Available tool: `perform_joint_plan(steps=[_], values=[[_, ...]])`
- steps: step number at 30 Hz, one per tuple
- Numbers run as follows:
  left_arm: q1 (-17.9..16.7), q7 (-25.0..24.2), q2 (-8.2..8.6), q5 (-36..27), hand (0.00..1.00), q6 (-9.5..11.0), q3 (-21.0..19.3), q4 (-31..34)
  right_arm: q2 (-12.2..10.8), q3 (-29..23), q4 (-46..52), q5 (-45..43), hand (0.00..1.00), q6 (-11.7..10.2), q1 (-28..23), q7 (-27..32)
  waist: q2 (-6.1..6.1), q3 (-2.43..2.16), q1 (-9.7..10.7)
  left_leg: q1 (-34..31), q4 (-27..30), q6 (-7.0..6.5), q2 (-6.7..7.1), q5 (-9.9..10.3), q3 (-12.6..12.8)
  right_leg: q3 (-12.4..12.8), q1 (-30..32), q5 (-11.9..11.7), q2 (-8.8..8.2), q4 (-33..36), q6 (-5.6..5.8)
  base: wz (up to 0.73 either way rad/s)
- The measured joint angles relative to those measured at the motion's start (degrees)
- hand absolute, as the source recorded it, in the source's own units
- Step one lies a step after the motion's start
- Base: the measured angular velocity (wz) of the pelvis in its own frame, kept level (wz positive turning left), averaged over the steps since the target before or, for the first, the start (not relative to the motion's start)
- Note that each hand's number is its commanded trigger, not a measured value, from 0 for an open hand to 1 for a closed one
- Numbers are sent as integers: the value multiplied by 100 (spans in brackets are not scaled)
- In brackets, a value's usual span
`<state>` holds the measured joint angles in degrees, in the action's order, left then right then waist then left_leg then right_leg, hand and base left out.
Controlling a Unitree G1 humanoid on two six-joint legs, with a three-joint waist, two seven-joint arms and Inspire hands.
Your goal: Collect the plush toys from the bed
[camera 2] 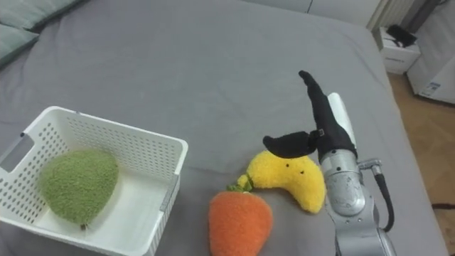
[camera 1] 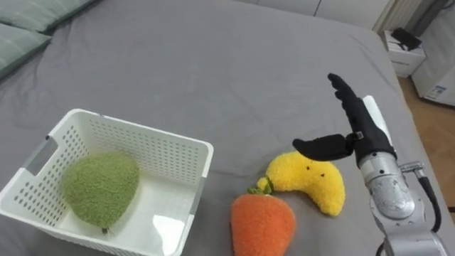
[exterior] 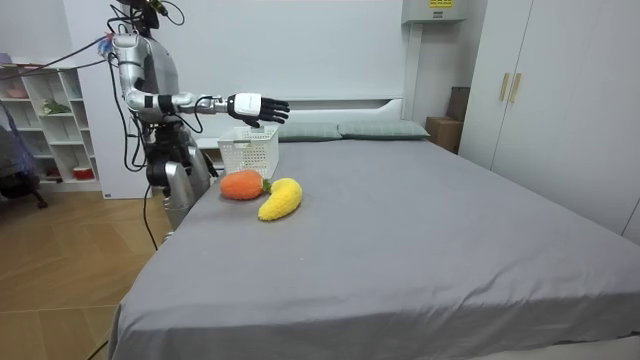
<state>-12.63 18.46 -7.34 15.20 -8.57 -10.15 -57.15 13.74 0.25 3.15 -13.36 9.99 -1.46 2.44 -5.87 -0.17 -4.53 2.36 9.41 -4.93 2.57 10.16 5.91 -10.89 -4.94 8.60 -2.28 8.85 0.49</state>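
Right hand point(camera 1: 359, 128): hanging open, fingers straight, thumb spread, gripping nothing, well above the yellow plush toy point(camera 1: 311, 182) lying on the bed point(camera 1: 234, 78). Orange plush toy point(camera 1: 261, 224): lying just beside it, lower part cut off. White basket point(camera 1: 142, 131): holding a green plush toy point(camera 1: 99, 186). Grey cover stretching wide beyond the hand.

Both eye views look steeply down, close on the bed point(camera 1: 234, 64); the room view faces the same bed from its far corner.
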Motion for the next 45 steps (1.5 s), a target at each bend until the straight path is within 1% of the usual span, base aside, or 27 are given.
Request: perform_joint_plan(steps=[2, 6, 9, 11, 15, 18, 20, 21, 22, 23, 24, 25, 26, 28, 29, 31, 34, 36, 39, 42, 45], values=[[-41, -7, 3, -1, 0, 5, -93, 0, -1, -109, 0, -9, 0, -3, -124, 0, -9, -5, 39, 16, -2, -1, -3, 1, 14, 19, -1, 0, -1, -2, 1, -6], [-90, -2, -8, -1, 0, 5, -114, -2, 0, -270, -17, 18, 0, -4, -287, -1, 14, 2, 163, 33, -20, -5, -9, 3, 87, 122, 27, -3, 11, -4, 5, -10], [-106, 8, -10, -1, 0, 14, -111, -28, 0, -346, -182, 11, 0, -8, -353, 0, 23, 0, 171, 50, -33, -2, -26, 5, 158, 179, 35, -5, 24, -4, 4, -12], [-109, 14, -9, -1, 0, 24, -98, -19, 0, -366, -304, 17, 0, -7, -353, 0, 28, -3, 173, 53, -69, 0, -31, 6, 173, 201, 41, -6, 29, 5, 2, -3], [-238, 91, -16, 23, 0, 14, -14, 59, 20, -366, -676, 2, 0, 2, -352, -1, 22, -9, 240, 53, -68, 0, -31, 6, 161, 146, 34, -7, 27, 9, 1, 2], [-293, 97, -56, 23, 0, -17, -15, 61, 20, -367, -1109, 2, 0, 2, -287, 0, 27, -5, 252, 47, -65, 1, -32, 6, 161, 171, 31, -7, 29, 7, 1, 0], [-295, 89, -74, 5, 0, -23, -4, 97, 21, -366, -1364, 21, 0, 2, -237, 0, 49, -4, 248, 20, -61, 0, -32, 6, 168, 194, 69, -8, 30, 13, 2, -2], [-289, 85, -98, 2, 0, -17, 53, 106, 30, -367, -1497, 77, 0, 3, -187, 0, 70, 5, 248, -39, -43, -1, -33, 5, 173, 206, 143, -8, 29, 47, 1, -5], [-280, 86, -105, 2, 0, -18, 80, 103, 35, -366, -1547, 81, 0, -4, -175, 1, 89, -1, 245, -84, -24, -1, -36, 5, 176, 215, 199, -8, 29, 82, 1, -4], [-263, 86, -125, 2, 0, -18, 169, 103, 40, -366, -1658, 79, 0, -6, -128, 7, 131, 11, 245, -141, 0, -2, -38, 5, 184, 218, 256, -10, 27, 101, -2, -6], [-242, 86, -135, 2, 0, -18, 252, 104, 40, -365, -1794, 86, 0, -7, -46, 23, 164, 11, 248, -200, 13, -4, -38, 3, 195, 228, 321, -17, 27, 105, -1, -5], [-223, 86, -135, 1, 0, -19, 280, 103, 41, -365, -1879, 110, 0, -7, 3, 39, 171, 9, 256, -216, 18, -6, -38, 2, 194, 226, 347, -21, 27, 107, -2, -6], [-163, 87, -151, -16, 0, -18, 379, 97, 60, -362, -2032, 227, 0, -8, 104, 80, 217, 17, 255, -296, 24, -8, -38, -5, 193, 221, 421, -26, 26, 120, -4, -3], [-48, 88, -158, -208, 0, -7, 433, 97, 69, -340, -2230, 275, 0, -25, 311, 135, 248, 16, 257, -440, 24, -6, -39, -38, 197, 238, 616, -32, 25, 183, -12, -2], [18, 93, -159, -260, 0, 3, 437, 98, 71, -334, -2422, 290, 0, -72, 508, 189, 257, 22, 255, -578, 20, -1, -40, -75, 199, 247, 749, -44, 23, 201, -27, 0], [197, 100, -158, -408, 0, 45, 552, 96, 107, -321, -2852, 325, 0, -82, 908, 296, 253, 26, 260, -766, 25, 7, -54, -139, 211, 189, 949, -93, 28, 184, -57, 4], [247, 100, -157, -609, 0, 74, 672, 99, 158, -272, -2955, 469, 0, -108, 1053, 430, 240, 28, 262, -879, 22, 14, -70, -150, 205, 130, 1056, -102, 33, 177, -70, 5], [308, 98, -160, -840, 0, 78, 752, 100, 237, -137, -3071, 579, 0, -206, 1183, 498, 228, 30, 273, -978, 16, 19, -73, -154, 192, 113, 1154, -103, 33, 176, -72, 0], [400, 90, -166, -1062, 0, 87, 813, 100, 237, -136, -3392, 665, 0, -245, 1424, 506, 213, 36, 269, -1071, 17, 20, -71, -155, 186, 92, 1239, -103, 30, 175, -72, 3], [437, 76, -185, -1126, 0, 98, 813, 88, 243, -135, -3787, 600, 0, -255, 1689, 524, 204, 40, 264, -1128, 17, 19, -69, -155, 170, 41, 1296, -103, 11, 175, -72, 0], [437, 53, -238, -1124, 0, 104, 839, 82, 264, -140, -3972, 537, 0, -255, 1779, 628, 203, 41, 255, -1233, 26, 18, -67, -158, 141, -9, 1392, -103, -15, 175, -72, 5]])
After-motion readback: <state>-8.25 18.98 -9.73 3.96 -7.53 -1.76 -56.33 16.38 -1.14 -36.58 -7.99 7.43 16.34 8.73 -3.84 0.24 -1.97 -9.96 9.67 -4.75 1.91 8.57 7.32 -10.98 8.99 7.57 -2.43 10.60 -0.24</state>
